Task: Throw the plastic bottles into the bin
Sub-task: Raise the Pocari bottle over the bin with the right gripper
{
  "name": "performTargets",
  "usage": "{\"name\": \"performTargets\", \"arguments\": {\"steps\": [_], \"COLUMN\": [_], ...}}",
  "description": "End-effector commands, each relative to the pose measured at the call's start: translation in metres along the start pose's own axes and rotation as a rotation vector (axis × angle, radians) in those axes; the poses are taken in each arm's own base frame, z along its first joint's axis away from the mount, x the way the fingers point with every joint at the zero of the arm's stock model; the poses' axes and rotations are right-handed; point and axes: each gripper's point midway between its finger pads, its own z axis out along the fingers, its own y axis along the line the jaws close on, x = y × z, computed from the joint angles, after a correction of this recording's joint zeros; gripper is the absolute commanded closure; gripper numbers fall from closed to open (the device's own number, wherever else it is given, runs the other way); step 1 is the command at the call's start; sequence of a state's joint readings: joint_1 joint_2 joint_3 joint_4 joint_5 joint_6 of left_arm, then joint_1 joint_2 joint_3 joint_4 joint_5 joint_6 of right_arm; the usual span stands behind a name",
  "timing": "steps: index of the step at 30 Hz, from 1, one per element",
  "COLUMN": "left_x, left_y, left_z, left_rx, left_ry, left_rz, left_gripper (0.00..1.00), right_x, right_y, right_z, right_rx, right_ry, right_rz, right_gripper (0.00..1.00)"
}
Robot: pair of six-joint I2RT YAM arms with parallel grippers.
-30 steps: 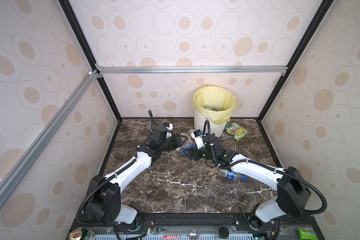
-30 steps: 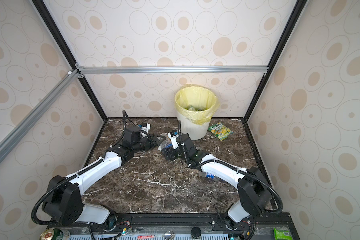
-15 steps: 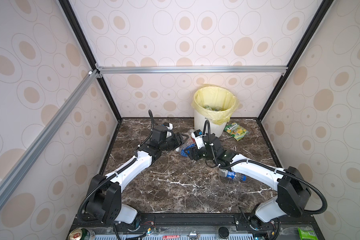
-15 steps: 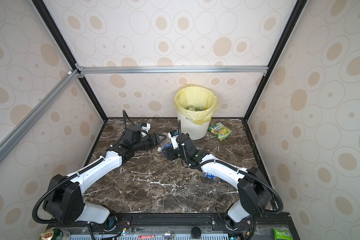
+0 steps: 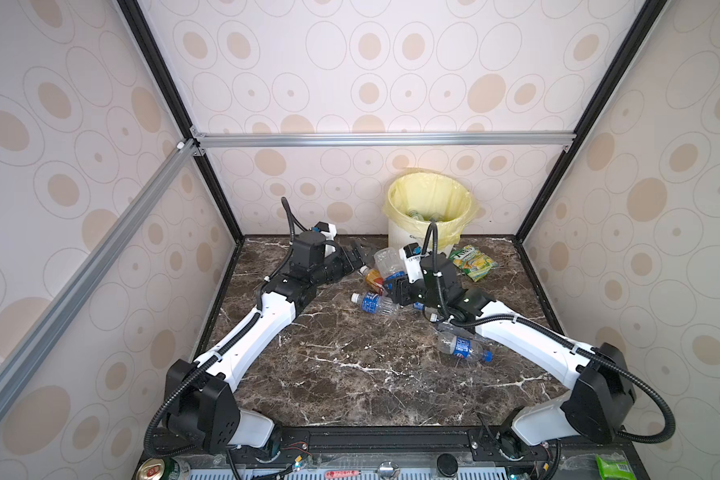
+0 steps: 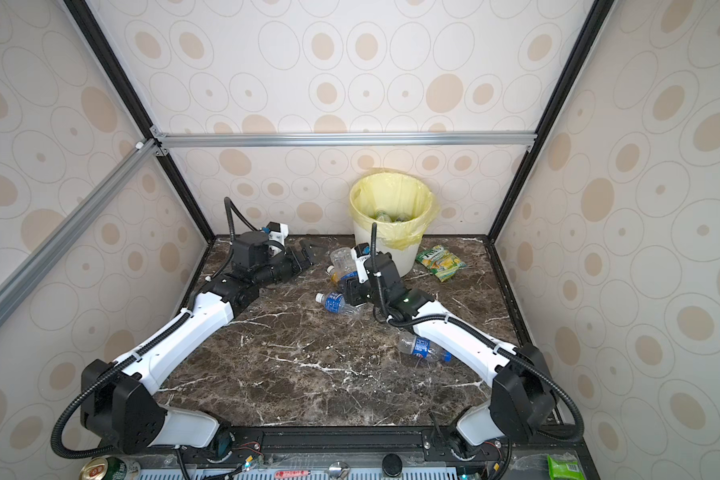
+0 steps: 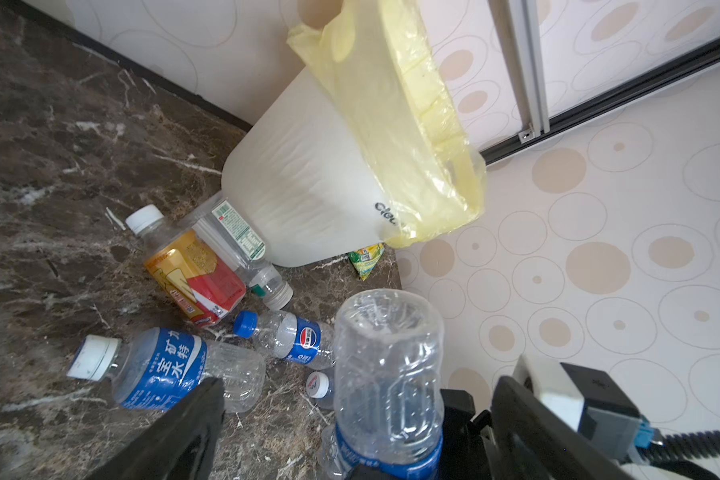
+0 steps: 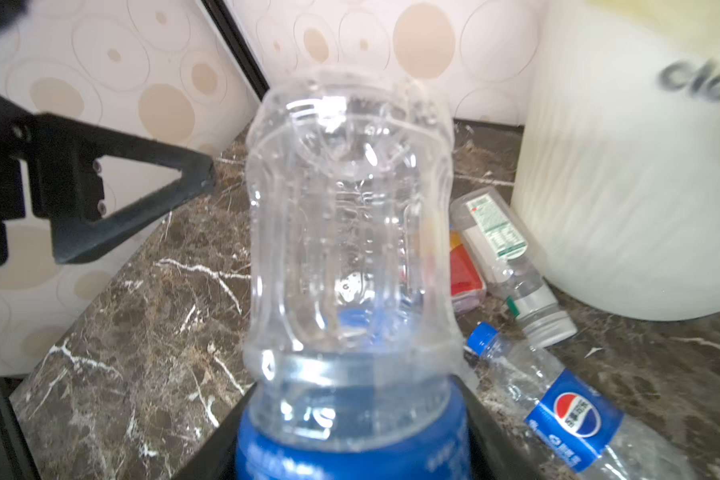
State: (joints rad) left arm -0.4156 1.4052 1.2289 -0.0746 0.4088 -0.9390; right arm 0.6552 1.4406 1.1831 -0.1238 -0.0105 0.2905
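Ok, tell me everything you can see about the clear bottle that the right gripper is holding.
The clear bottle is thin, see-through plastic, ribbed and dented, apparently empty, with a blue label band near its neck end. The right gripper is shut on that label, so the base points away from it, seemingly lifted off the marble table; the cap end is hidden. The open left gripper flanks it without touching, and the bin stands close by.
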Motion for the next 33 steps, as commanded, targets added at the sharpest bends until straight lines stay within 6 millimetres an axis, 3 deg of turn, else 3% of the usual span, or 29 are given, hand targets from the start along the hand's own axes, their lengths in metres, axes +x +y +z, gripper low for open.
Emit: {"name": "performTargets", "arguments": {"steps": [1,7,13,19,23,26,28,31,33], "left_x": [-0.022,-0.033,-0.038,-0.033,-0.034,-0.035,-0.035,-0.032,-0.030], "left_y": [-0.032,-0.073,-0.116,-0.161,-0.176,-0.179,-0.176,-0.167,-0.163], "left_z": [-0.017,-0.016,-0.012,0.000,0.002,0.004,0.008,0.015,0.016], "left_rx": [0.057,0.128,0.193,0.237,0.248,0.246,0.237,0.212,0.200], "left_ry": [-0.061,-0.082,-0.110,-0.108,-0.132,-0.143,-0.142,-0.132,-0.123], "left_rz": [0.072,0.163,0.268,0.397,0.445,0.466,0.469,0.464,0.464], "left_gripper": [0.01,0.01,0.01,0.01,0.01,0.01,0.01,0.01,0.01], "right_x": [-0.052,-0.133,-0.205,-0.257,-0.274,-0.281,-0.282,-0.271,-0.259], "right_y": [-0.011,-0.034,-0.035,-0.014,-0.007,-0.014,-0.030,-0.087,-0.121], "right_z": [-0.031,-0.080,-0.141,-0.201,-0.218,-0.206,-0.179,-0.104,-0.066], "right_rx": [0.042,0.144,0.202,0.184,0.181,0.209,0.229,0.276,0.307], "right_ry": [-0.106,-0.269,-0.475,-0.671,-0.736,-0.729,-0.687,-0.528,-0.413], "right_rz": [-0.026,-0.063,-0.120,-0.179,-0.201,-0.209,-0.190,-0.070,0.000], "right_gripper": [0.44,0.44,0.44,0.43,0.43,0.42,0.42,0.42,0.33]}}
